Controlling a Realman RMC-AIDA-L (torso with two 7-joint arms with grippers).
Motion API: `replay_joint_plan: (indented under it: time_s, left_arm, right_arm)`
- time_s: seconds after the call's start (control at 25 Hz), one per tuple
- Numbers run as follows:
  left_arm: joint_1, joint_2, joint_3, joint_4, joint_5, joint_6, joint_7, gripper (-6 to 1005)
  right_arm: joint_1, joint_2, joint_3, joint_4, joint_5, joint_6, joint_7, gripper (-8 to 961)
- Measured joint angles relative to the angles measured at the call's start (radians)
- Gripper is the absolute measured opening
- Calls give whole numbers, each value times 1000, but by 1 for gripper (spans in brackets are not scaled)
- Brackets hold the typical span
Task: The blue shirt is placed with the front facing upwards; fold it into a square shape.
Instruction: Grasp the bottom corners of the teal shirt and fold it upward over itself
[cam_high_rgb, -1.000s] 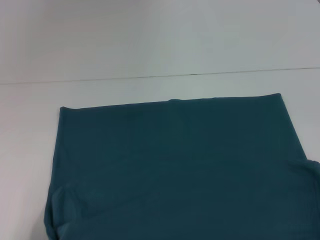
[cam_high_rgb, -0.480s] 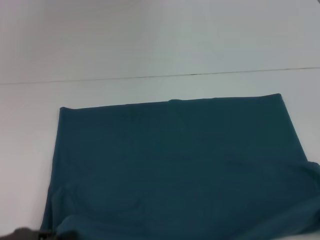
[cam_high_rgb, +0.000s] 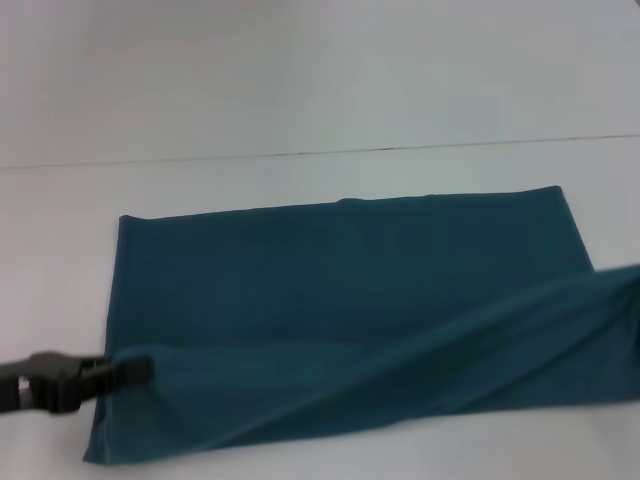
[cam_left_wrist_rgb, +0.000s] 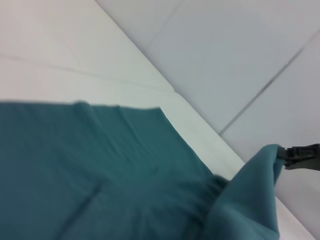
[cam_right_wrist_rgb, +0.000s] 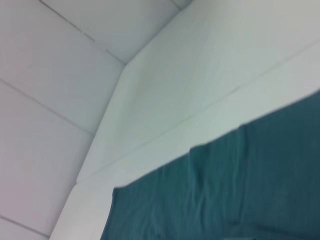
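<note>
Large dark teal-blue cotton shirt (cam_high_rgb: 340, 290) lies spread on the white worktop (cam_high_rgb: 300, 175), plain side up; no print visible. Left end effector (cam_high_rgb: 128, 370), black, low at the shirt's near left corner, fingers clamped on the fabric edge; cloth stretches away from it in a raised fold running across to the far right side. Beyond the left end effector, the flat part of the shirt reaches to a straight far hem. Right end effector (cam_left_wrist_rgb: 292, 154) seen from the left wrist view, dark, pinching the lifted right corner of the shirt; fabric hangs in a peak below it, held above the worktop.
</note>
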Motion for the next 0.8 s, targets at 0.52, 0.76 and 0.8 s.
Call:
replay_joint_plan:
  time_s: [0.52,0.76,0.8]
  left_arm:
    - [-179,39,-3,-104,2,-261,-70,27]
    - [-219,40,18,-124,5,-372,-65,27]
    - [-222,40,28,-125,6,-397,-67,27]
  right_arm:
    - [111,-8,-24,7,31,157,49,43]
    - [129,-12,-61,9,33,238,59,43]
    - [131,-12,-62,10,33,249,60,43]
